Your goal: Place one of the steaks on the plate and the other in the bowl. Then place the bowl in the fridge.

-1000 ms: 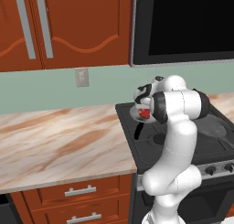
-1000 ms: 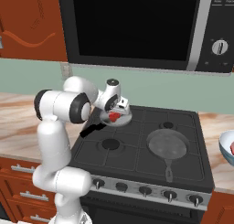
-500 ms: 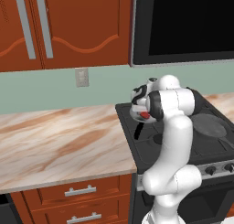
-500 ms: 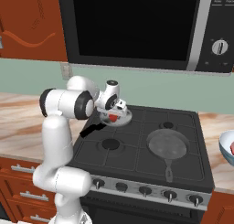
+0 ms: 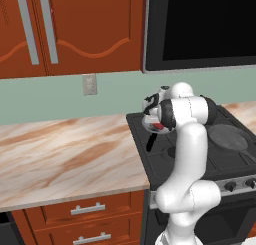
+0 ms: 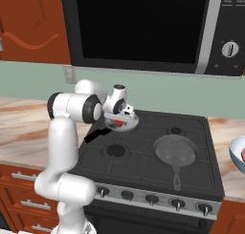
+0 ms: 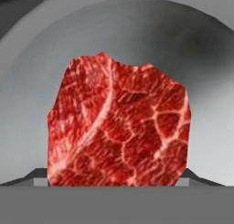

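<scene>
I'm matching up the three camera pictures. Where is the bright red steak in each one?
Left base view: red steak, centre right, a sliver beside the arm's elbow, over the stove.
Right base view: steak, centre left, in a grey pan under the hand.
Hand view: steak, central, large.
Shared landmark: the grey pan holding it.

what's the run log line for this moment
phase: reaching for steak | gripper: open, low over the pan on stove | steak: lying in the pan, between the jaws, not lifted
</scene>
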